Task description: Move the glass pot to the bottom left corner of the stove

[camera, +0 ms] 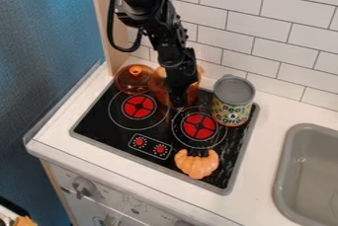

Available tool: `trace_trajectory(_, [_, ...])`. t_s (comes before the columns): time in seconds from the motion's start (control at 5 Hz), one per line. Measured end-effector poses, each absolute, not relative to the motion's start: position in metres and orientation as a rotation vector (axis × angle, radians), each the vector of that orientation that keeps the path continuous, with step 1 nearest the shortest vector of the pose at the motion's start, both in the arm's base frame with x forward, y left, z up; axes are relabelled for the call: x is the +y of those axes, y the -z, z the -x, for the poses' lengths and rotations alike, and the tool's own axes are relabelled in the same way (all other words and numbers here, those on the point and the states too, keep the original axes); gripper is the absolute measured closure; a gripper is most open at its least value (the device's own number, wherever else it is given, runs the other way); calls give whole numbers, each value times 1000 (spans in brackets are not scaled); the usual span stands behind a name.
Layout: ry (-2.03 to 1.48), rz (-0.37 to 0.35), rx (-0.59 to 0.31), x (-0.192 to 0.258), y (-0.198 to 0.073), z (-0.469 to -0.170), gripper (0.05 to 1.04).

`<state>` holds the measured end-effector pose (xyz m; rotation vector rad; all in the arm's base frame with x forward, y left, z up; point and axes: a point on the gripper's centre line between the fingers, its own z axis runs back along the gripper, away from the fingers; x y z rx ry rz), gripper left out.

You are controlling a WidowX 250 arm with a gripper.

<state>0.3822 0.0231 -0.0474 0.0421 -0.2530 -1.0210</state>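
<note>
Amber glass pot (158, 86) at the back of the black, grey-edged toy stove (99, 126), partly hidden by the black gripper (178, 102)

A white tiled wall (244, 18) rises behind the white bench (66, 131), which carries the stove. The black robot arm (148, 13) comes in from the top, its jaws low in front of the pot; whether they are clenched, released or grasping the pot, I cannot tell. To the right of the stove is a grey rectangular sink (323, 170). The pot is near the stove's rear edge, behind and between two round red burners (139, 106). A cylindrical vegetable can (233, 99) stands upright at the stove's rear right. Just left of the pot is a round amber glass lid (134, 81) with an orange knob. A ridged orange toy (196, 164) lies in front of the right burner. Smallest are two red dials (160, 148) near the stove's front edge.
</note>
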Motion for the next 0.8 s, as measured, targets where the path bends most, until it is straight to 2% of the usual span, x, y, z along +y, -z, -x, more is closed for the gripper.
trace_trajectory(0.4, [999,-87,-311,29,15,-375,1004])
trace_trajectory(0.6, [969,-131,-337,40,-10,-354,1004])
trace_trajectory(0.8, [919,-164,-292,61,-21,-317,1004])
